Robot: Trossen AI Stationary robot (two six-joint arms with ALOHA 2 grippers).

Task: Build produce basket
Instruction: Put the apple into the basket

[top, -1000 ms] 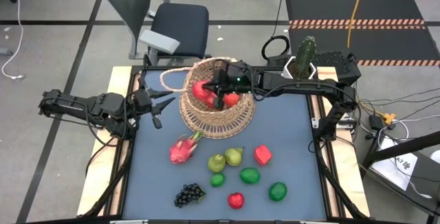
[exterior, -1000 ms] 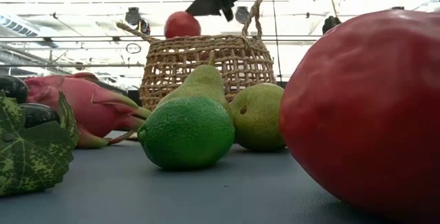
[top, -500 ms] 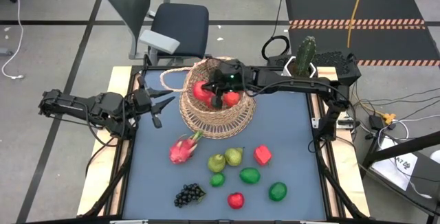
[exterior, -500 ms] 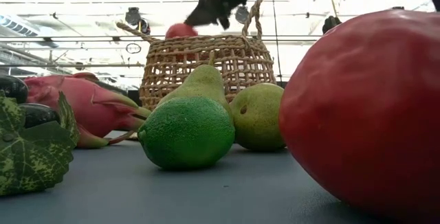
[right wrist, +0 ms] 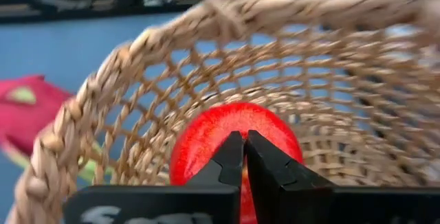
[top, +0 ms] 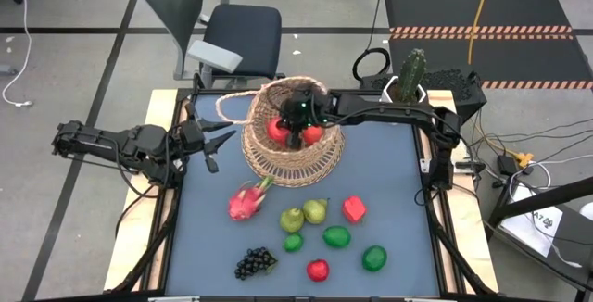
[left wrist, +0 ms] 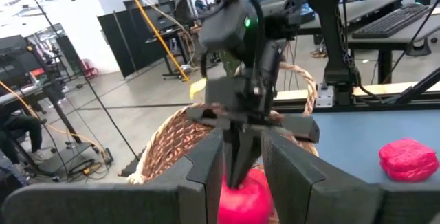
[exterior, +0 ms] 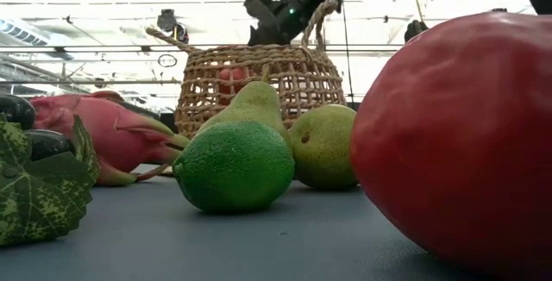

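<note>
R hand (top: pixel 296 135) is down inside the basket (top: pixel 320 165), fingers pressed together, tips right at a red apple (right wrist: pixel 234 141) in there; whether the tips grip it, just touch or sit above the skin, can't tell which. A 2nd red fruit (top: pixel 313 134) lies beside it in the basket. L hand (top: pixel 218 140) waits just left of the basket, off the surface (top: pixel 398 191); fingers part spread, empty. Rest of the produce is still on the surface in front of the basket: dragon fruit (top: pixel 246 200) nearest, two pears (top: pixel 305 215), limes/green rounds (top: pixel 336 237), red pieces (top: pixel 353 209), grapes (top: pixel 254 263) farthest. Handling, my guess: fruit looks like light hard-shell props w/ smooth skin, so slippery on round ones; pinch across the widest part, not near the top. Pears: grab the fat lower body. Dragon fruit: take the body, fins will flex. Grapes are lumpy and floppy, take by the top stem end. Basket is light, open-weave wicker, may slide or tip if bumped; drop fruit low, avoid the looped handle (top: pixel 236 103).
</note>
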